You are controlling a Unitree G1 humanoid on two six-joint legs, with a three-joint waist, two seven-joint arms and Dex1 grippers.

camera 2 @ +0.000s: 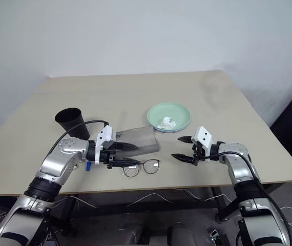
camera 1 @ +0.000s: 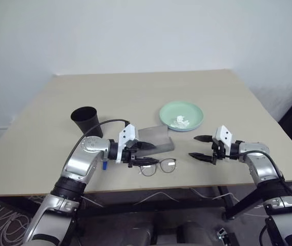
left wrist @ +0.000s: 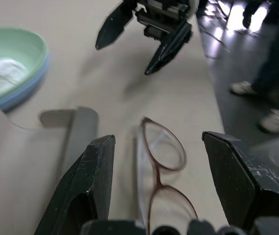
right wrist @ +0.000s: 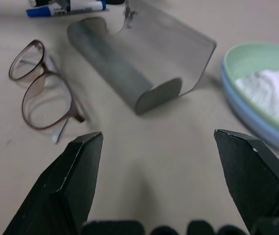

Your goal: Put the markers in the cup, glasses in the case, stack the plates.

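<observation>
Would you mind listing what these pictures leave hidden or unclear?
- Blue marker: the left gripper mostly hides it in the head views.
- Case interior: faces away.
- Blue plate: only its rim shows beneath the green plate.

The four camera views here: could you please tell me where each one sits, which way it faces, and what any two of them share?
Left eye view: on the head, looking forward and down at the table; both arms show.
Right eye view: beside it, same scene.
Left wrist view: on the left wrist, looking past its own open fingers at the glasses; the right gripper shows beyond.
Right wrist view: on the right wrist, looking between its open fingers at the case.
Shared: both wrist views show the glasses, the case and the stacked plates.
</observation>
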